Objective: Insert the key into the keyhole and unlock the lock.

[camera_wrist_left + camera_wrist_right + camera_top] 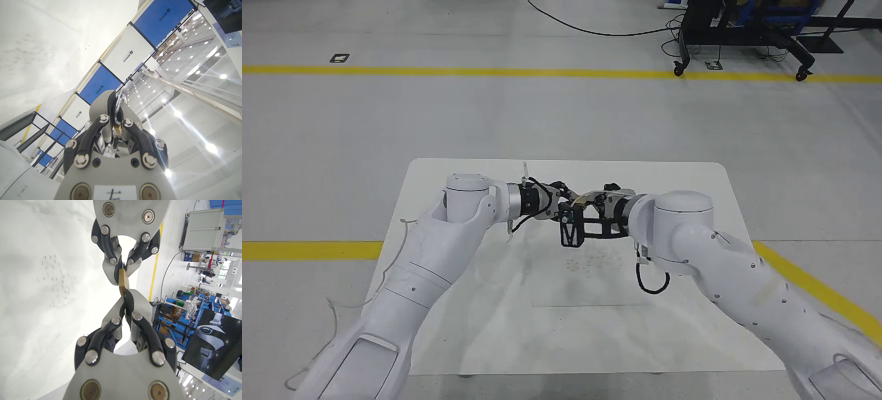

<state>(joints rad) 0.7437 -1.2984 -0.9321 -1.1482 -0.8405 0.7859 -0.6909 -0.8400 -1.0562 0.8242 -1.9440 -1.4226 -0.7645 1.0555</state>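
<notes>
- Pincer tips meet above the tabletop point(542, 320) middle, left pincer point(569, 204) against right pincer point(588, 204).
- Here the left pincer point(116, 102) clamps the lock point(121, 97), silver shackle between its fingers.
- Here the right pincer point(126, 298) is narrow, tips touching the lock's point(123, 281) brass end; what they pinch is hidden.

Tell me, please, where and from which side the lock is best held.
Probably grip the lock by its silver shackle, coming from that end, as the left tool does. That leaves the opposite end free, where the right tool meets it.
</notes>
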